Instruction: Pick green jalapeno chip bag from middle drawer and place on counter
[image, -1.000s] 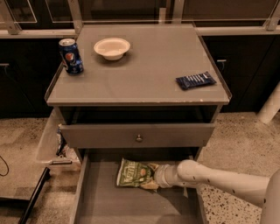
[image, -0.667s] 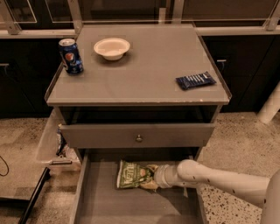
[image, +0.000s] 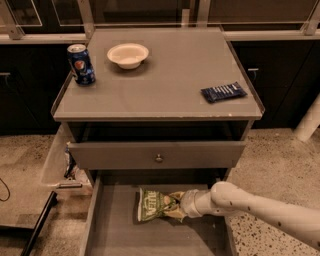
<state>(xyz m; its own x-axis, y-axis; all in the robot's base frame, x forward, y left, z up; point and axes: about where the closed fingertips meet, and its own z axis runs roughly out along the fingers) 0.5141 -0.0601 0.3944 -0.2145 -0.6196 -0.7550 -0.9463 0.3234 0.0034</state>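
Note:
The green jalapeno chip bag (image: 154, 204) is held in my gripper, just lifting off the floor of the open middle drawer (image: 115, 227), near its back. My gripper (image: 179, 205) comes in from the right on a white arm and sits at the bag's right end, low in the drawer. The bag's right edge is bunched at the gripper. The counter (image: 165, 80) is the grey cabinet top above.
On the counter stand a blue soda can (image: 81, 64), a white bowl (image: 128, 54) and a dark blue snack wrapper (image: 223, 92). The upper drawer front with a knob (image: 159, 158) juts out above the open drawer. A side bin with clutter (image: 70, 167) hangs at the left.

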